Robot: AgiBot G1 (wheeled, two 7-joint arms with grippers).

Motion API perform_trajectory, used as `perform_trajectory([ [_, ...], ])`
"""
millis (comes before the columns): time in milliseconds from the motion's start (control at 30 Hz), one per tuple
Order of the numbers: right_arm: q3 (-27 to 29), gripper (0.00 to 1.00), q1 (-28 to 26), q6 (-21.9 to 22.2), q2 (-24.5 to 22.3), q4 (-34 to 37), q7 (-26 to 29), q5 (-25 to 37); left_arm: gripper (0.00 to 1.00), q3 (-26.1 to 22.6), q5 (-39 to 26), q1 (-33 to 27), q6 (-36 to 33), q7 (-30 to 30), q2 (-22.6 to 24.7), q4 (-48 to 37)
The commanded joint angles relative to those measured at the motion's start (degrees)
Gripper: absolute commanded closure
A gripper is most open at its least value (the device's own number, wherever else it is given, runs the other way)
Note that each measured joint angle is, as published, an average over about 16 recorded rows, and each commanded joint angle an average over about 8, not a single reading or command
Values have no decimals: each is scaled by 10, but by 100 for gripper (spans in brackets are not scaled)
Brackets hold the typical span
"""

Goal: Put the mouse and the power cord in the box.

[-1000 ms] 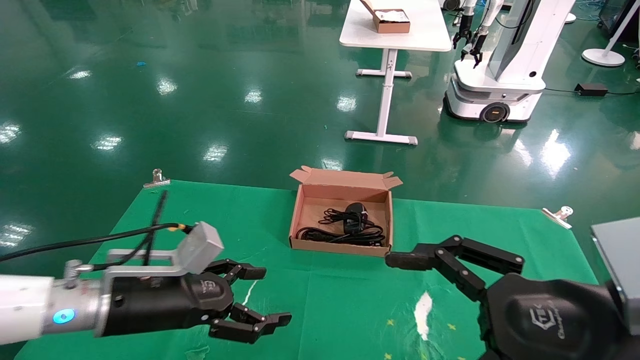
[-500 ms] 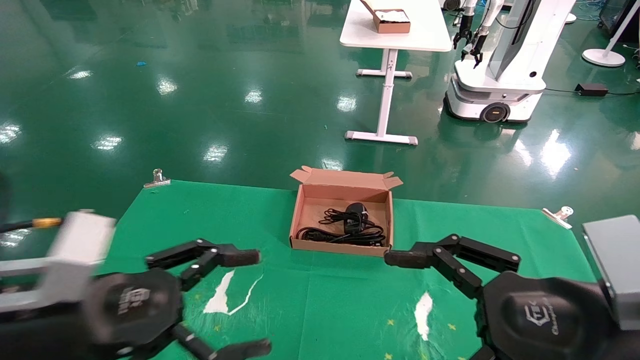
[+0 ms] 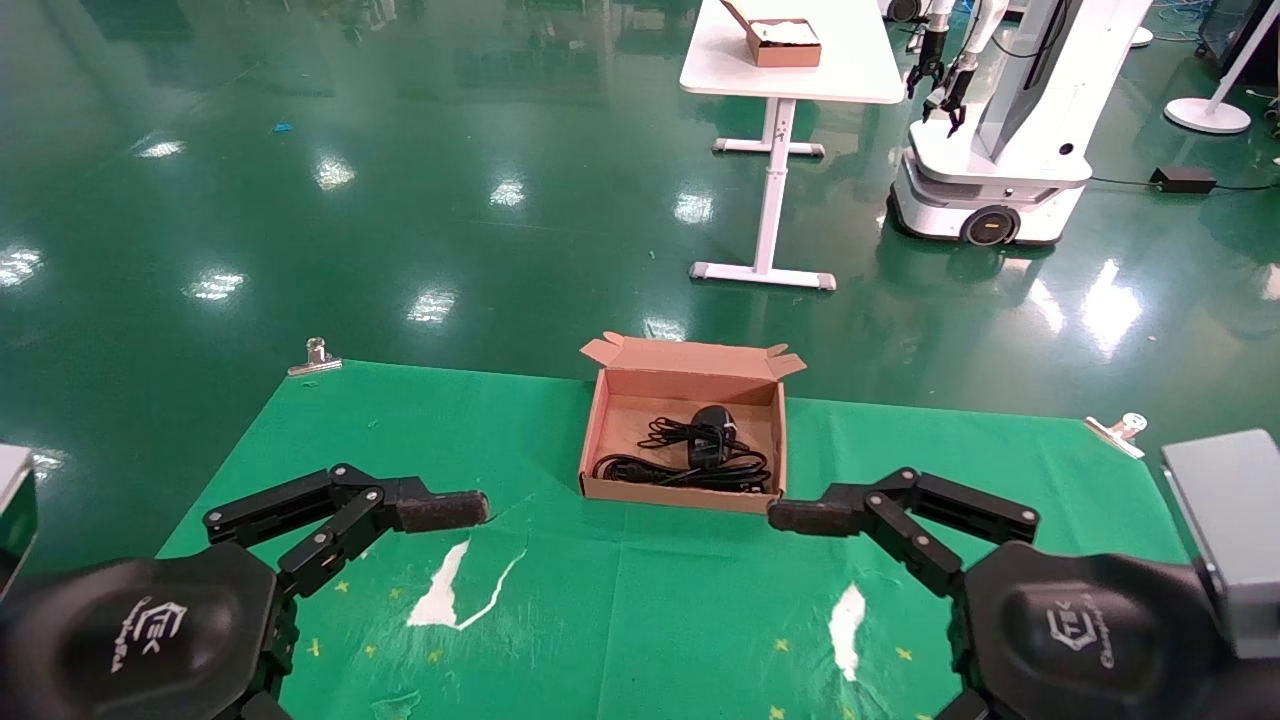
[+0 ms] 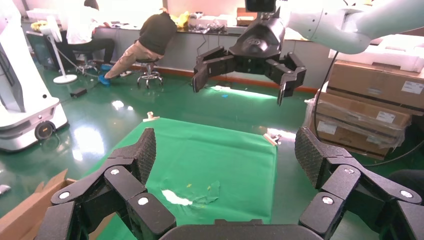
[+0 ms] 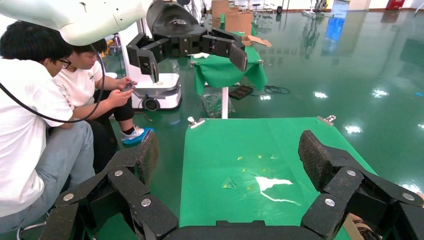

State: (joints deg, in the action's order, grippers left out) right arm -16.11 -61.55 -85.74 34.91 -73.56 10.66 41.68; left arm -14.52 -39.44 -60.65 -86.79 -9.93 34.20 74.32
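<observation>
**Mouse and cord rest in box, grippers wide apart**

At the near left of the green cloth [image 3: 560, 620], the left gripper [image 4: 225, 155] hangs with fingers spread wide, gripping nothing. Toward the far middle of the cloth sits the box [image 3: 598, 420], its flaps up along the far edge; inside lie the looped power cord [image 3: 640, 468] and, against it, the mouse [image 3: 708, 422]. At the near right, the right gripper [image 5: 227, 150] is likewise splayed and empty-handed.
</observation>
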Motion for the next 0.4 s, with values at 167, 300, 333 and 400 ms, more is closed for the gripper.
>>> perform_trajectory([
  [167, 0, 0, 0, 0, 0, 0, 0, 0, 0, -7, -11, -4, 5, -4, 4, -3],
  [300, 0, 0, 0, 0, 0, 0, 0, 0, 0, -9, -15, -5, 7, -5, 5, -5],
  [333, 0, 0, 0, 0, 0, 0, 0, 0, 0, -10, -15, -6, 7, -6, 5, -5],
  [400, 0, 0, 0, 0, 0, 0, 0, 0, 0, -10, -16, -6, 8, -6, 6, -5],
])
